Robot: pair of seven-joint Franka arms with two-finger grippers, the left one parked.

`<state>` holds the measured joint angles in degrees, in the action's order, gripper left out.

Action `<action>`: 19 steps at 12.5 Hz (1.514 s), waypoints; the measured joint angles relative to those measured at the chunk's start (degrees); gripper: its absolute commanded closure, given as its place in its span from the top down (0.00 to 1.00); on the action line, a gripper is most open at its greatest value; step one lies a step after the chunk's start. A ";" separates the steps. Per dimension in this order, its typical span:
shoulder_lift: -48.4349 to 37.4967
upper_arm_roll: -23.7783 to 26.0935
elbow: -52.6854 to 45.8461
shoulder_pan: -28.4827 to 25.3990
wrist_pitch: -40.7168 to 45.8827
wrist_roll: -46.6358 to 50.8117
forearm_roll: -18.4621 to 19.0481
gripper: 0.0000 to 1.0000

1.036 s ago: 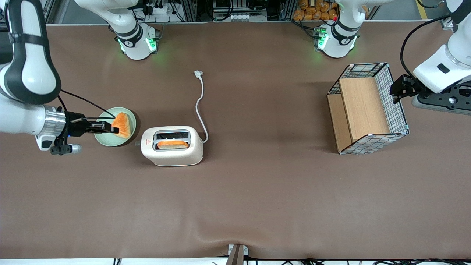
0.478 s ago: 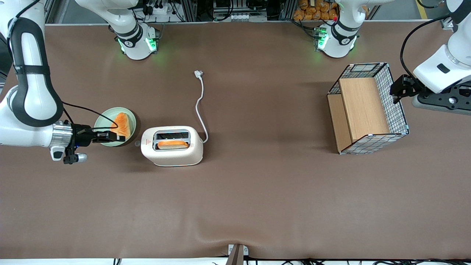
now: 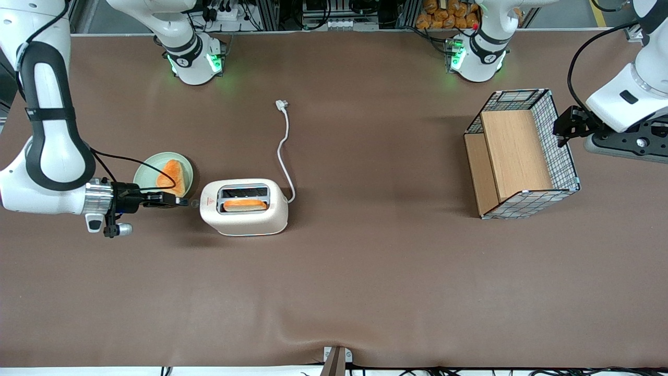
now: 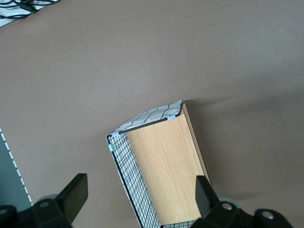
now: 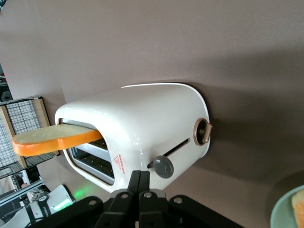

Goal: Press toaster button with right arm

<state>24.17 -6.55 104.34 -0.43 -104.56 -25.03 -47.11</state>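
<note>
The cream-white toaster [image 3: 244, 207] stands on the brown table with one orange-crusted bread slice [image 3: 245, 204] in the slot nearer the front camera. The small grey round toaster button [image 3: 194, 203] protrudes from the narrow end away from the cord. My right gripper [image 3: 183, 201] is shut and empty, level with that end, its tips just short of the button. In the right wrist view the closed fingertips [image 5: 140, 175] sit close beside the grey button [image 5: 163, 166] at the end of its slot on the toaster [image 5: 142, 123]; the slice [image 5: 52, 138] sticks out of the slot.
A pale green plate [image 3: 143, 175] with a bread slice [image 3: 171, 177] sits beside the gripper, farther from the front camera. A tan dial [image 5: 203, 131] is on the toaster's end. The white cord [image 3: 283, 149] runs to a plug [image 3: 282, 105]. A wire basket [image 3: 522, 154] stands toward the parked arm's end.
My right gripper has moved from over the plate toward the toaster's narrow end and a little nearer the front camera. The toaster and bread have not moved.
</note>
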 measured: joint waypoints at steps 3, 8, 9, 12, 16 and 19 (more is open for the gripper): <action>1.53 0.00 -0.08 0.00 -0.08 -0.11 -1.39 0.00; 3.02 0.06 -0.22 -0.10 -0.16 -0.13 -2.11 0.00; 3.37 0.08 -0.22 -0.25 -0.32 -0.14 -2.19 0.00; 4.28 0.10 -0.25 -0.97 -1.68 -0.14 -2.21 0.00; 6.62 0.08 -0.38 -0.82 -2.34 -3.45 -3.12 0.00; 7.96 0.08 -0.62 -0.77 -2.83 -3.91 -3.53 0.00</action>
<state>32.13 -6.47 103.72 -1.19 -107.40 -28.93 -50.64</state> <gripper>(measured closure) 0.991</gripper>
